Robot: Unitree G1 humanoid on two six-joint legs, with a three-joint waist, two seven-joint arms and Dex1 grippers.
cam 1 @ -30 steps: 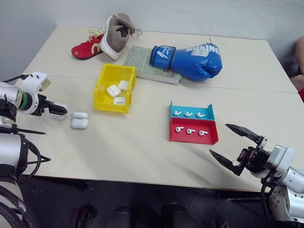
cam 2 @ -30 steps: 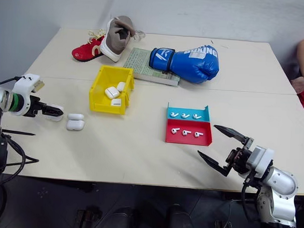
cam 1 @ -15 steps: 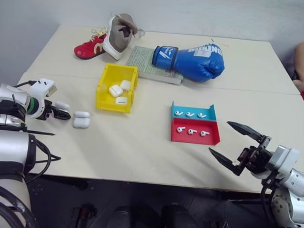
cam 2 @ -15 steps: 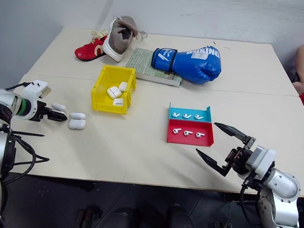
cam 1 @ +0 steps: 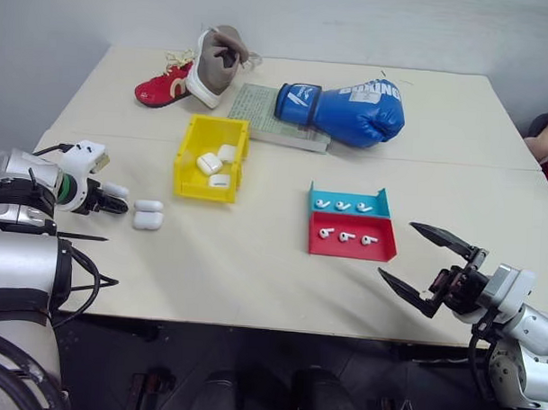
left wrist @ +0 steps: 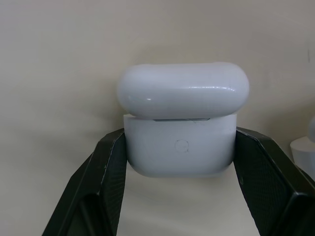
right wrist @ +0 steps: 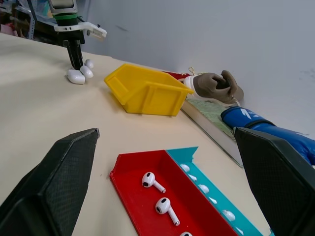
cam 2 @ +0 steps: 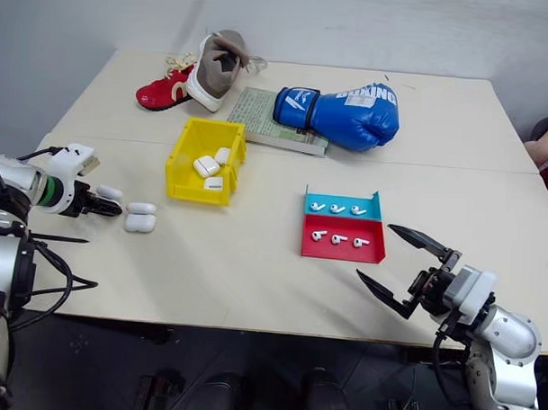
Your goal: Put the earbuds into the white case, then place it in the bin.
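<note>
- Right claw (cam 1: 438,267) is hovering at the near edge of the surface (cam 1: 253,276), its two black fingers standing wide apart with nothing between them.
- Red tray (cam 1: 352,236) is sitting just beyond that claw and holding three earbuds (cam 1: 345,235): tiny, glossy white, stemmed, lying in a row.
- Blue tray (cam 1: 348,201) is touching the red tray's far side and carrying three more of the same earbuds in a row.
- Left claw (left wrist: 172,191) is clamping on the white case (left wrist: 181,118) at the left edge of the surface, one black finger pressing each side of the case's lower half.
- The white case is showing as a glossy rounded pebble, with a thin seam under its lid and a small round button outline on the face toward the left wrist camera.
- One more identical case is lying on the surface just beside the held one.
- The bin (cam 1: 191,139), bright yellow with tall walls, is standing farther back and holding three white cases.
- A green printed book (cam 1: 264,110) is lying behind the bin; its print is too small to read.
- A blue boxing glove (cam 1: 345,108) is resting on the book, its white lettering appearing to read "BOXING".
- A red shoe and a white and grey shoe (cam 1: 193,67) are lying at the far left.
- The surface is looking pale beige, with a seam running across its middle.
- A plain grey wall (cam 1: 352,19) is standing behind it.
</note>
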